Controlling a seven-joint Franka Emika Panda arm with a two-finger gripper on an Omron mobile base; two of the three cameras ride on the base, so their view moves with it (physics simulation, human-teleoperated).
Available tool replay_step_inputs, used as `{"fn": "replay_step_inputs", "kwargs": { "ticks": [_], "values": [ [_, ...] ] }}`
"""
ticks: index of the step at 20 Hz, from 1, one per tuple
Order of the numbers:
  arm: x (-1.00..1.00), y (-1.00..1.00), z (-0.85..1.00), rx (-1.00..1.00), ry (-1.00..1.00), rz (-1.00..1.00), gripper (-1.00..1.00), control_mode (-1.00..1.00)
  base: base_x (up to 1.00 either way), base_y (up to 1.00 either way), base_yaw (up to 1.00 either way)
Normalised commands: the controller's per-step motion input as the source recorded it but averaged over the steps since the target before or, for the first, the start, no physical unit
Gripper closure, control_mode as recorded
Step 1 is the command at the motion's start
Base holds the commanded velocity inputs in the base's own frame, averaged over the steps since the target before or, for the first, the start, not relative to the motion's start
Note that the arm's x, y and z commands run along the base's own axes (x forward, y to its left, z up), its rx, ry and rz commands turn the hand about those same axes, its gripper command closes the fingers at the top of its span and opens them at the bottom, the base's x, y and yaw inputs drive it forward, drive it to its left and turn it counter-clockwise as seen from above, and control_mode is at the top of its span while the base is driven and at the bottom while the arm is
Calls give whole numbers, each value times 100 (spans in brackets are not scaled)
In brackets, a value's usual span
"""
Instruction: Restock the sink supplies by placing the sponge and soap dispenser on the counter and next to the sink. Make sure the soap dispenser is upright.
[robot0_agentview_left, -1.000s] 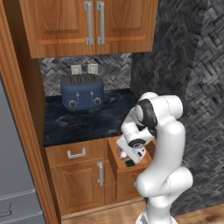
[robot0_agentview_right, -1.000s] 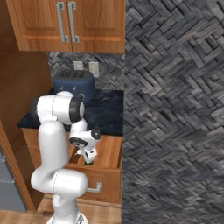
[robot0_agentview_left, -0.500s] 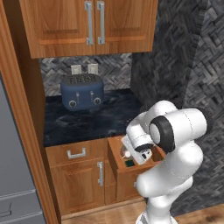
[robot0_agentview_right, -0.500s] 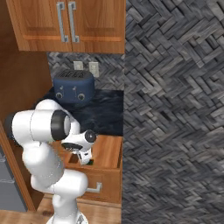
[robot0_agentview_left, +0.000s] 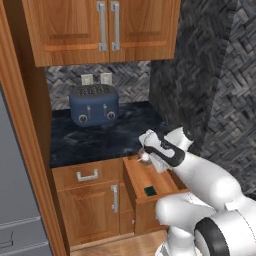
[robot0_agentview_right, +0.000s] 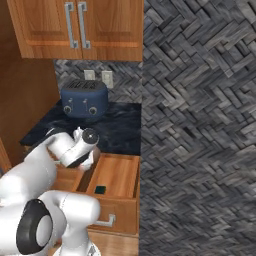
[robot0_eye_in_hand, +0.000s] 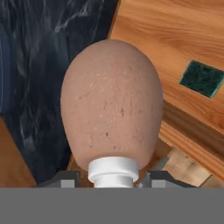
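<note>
My gripper is shut on the soap dispenser, a rounded brown bottle; its white pump top points back at the hand between the dark fingertips. In the left base view the gripper hangs over the open drawer's back end, at the edge of the dark marbled counter. The dark green sponge lies flat on the drawer floor, below and in front of the hand; the same sponge shows from the other cameras. The sink is out of view.
The wooden drawer stands pulled out under the counter. A blue toaster sits at the back of the counter below the upper cabinets. A dark herringbone wall closes the right side; a tall wooden panel borders the left.
The hand has risen out of the drawer to the counter's edge with the bottle in it. The arm's elbow has swung down toward the cameras. The sponge has stayed put.
</note>
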Motion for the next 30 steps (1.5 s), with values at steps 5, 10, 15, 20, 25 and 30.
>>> {"fn": "replay_step_inputs", "kwargs": {
  "ticks": [5,10,15,20,25,30],
  "values": [
    [-58,0,100,12,8,-7,100,-100,0,0,0],
    [-87,0,89,14,9,-8,100,-100,0,0,0],
    [-80,7,44,6,8,-10,100,-100,0,0,0],
    [-11,17,-7,-1,14,-3,100,-100,0,0,0],
    [-34,4,-7,1,3,-2,100,-100,0,0,0],
    [-20,2,0,1,0,-2,100,100,-80,18,-21]
  ]
}}
